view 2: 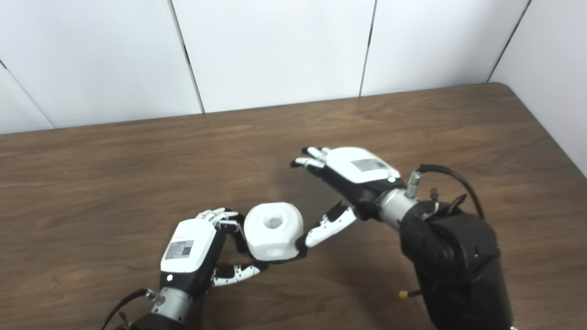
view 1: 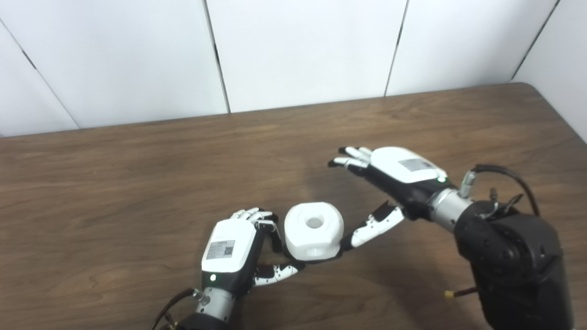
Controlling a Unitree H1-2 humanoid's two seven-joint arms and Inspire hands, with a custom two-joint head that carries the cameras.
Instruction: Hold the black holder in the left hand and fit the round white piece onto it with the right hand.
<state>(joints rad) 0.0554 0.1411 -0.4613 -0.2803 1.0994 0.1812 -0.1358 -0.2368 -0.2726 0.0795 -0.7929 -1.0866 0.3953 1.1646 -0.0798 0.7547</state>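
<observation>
The round white piece [view 1: 314, 231], with a hole in its top, sits on the black holder [view 1: 321, 260], which shows only as a dark edge under it. My left hand [view 1: 234, 250] is just left of them. Its fingers and thumb curl around the holder's near-left side, and it is about half open. My right hand [view 1: 394, 176] is open, to the right of and behind the white piece, with its fingers stretched out above the table. Its thumb [view 1: 373, 227] reaches down to the white piece's lower right side; I cannot tell if it touches. Both hands show in the right eye view too [view 2: 188, 250] [view 2: 357, 172].
The brown wooden table [view 1: 137, 183] runs back to a white panelled wall [view 1: 298, 50]. Its right edge [view 1: 566, 114] is near the right arm's bulky black forearm [view 1: 513, 261].
</observation>
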